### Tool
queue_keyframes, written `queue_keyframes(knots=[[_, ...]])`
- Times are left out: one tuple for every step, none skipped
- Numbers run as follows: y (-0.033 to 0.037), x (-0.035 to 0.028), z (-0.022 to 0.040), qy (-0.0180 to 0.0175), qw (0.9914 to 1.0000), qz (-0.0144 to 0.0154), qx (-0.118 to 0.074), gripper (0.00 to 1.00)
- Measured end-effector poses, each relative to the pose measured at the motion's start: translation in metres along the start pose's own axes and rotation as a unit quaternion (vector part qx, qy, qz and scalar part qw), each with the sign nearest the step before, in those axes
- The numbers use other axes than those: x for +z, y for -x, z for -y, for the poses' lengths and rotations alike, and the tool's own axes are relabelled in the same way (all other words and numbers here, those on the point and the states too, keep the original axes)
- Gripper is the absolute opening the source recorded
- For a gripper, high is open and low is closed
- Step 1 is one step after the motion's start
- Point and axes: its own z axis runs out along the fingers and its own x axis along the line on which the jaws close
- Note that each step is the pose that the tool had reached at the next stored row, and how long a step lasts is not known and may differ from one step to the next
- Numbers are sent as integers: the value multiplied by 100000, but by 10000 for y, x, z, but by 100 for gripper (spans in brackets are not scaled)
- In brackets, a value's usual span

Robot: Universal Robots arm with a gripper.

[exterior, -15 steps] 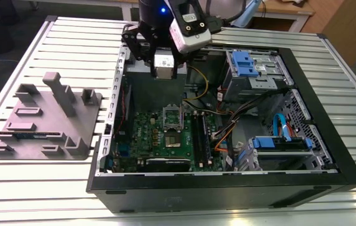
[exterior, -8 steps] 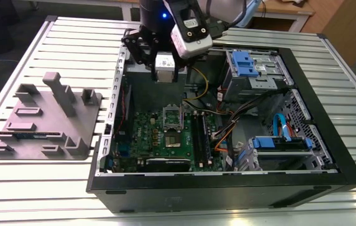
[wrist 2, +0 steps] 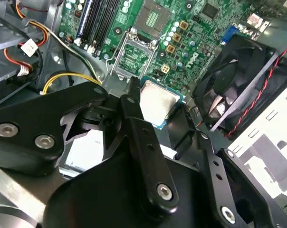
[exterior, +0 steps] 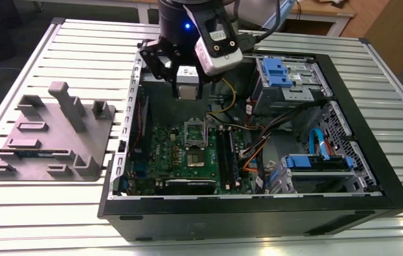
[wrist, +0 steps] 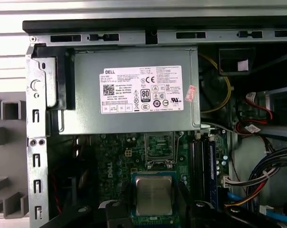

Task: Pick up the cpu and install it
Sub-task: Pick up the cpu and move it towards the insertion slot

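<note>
Silvery cpu (wrist: 154,192): held flat, metal top up, edges squared to the socket (wrist: 160,148); square, no long axis.
Gripper (wrist 2: 158,108): closed on the cpu, well above the socket.

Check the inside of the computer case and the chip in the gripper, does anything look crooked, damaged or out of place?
Nothing stands out. The gripper holds the cpu flat between its fingers above the motherboard, and the socket frame is open.
</note>
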Motion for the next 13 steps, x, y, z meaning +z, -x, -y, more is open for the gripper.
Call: queue_keyframes(knots=[[2, 5, 12, 0, 100000, -1, -1, 47], [3, 10, 22, -2, 100000, -2, 2, 47], [4, 15, 32, 2, 100000, 2, 0, 47], [5, 20, 37, 7, 100000, 3, -2, 47], [5, 23, 38, 9, 100000, 5, 1, 47], [5, 22, 38, 3, 100000, 2, 6, 47], [5, 22, 39, -4, 100000, -2, 8, 47], [6, 23, 39, -2, 100000, -2, 3, 47], [6, 23, 39, -5, 100000, -2, 0, 47], [6, 23, 39, -5, 100000, -3, 0, 47], [8, 24, 39, 1, 100000, -1, 1, 47], [14, 28, 39, 10, 100000, 1, -8, 47], [25, 31, 38, -2, 100000, -24, -4, 47]])
